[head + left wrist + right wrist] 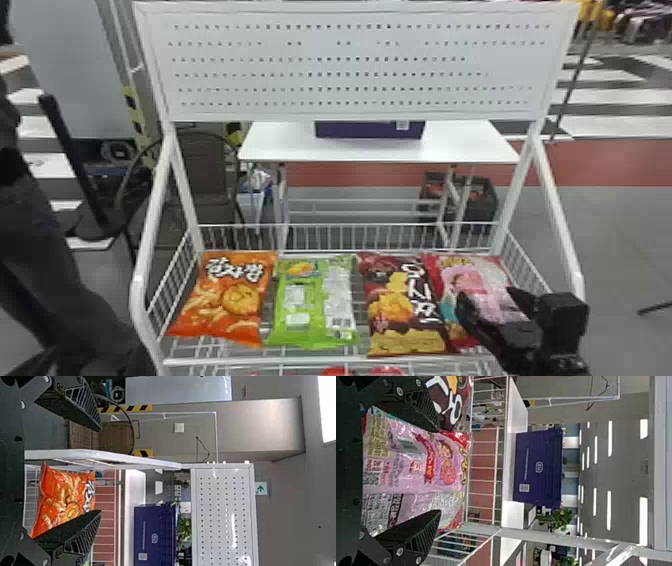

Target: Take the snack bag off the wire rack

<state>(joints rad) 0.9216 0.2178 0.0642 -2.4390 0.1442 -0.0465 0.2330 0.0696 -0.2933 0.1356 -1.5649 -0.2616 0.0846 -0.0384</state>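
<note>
Left gripper [100, 469]: in left wrist view, its jaws stand wide apart, with nothing clamped.
Chair [202, 175]: brown, it stands behind the left part of the rack.
Wire rack [320, 360]: white, it carries four snack bags in one row, and a panel with small holes [350, 70] is above them.
Orange bag [225, 295]: it lies in the rack at the left end of the row.
Green bag [310, 305]: it lies just beside the orange one, second in the row.
Desk [280, 145]: white, it stands behind the rack and has a purple box [367, 131] on it.
Dark brown bag [400, 310]: third in the row, with yellow snacks printed on it.
Pink bag [465, 280]: it lies in the rack at the right end, beside the dark brown one, partly hidden by the right gripper.
Right gripper [484, 294]: it is at the pink bag; its jaws are apart, with part of this bag between them, not clamped.
</note>
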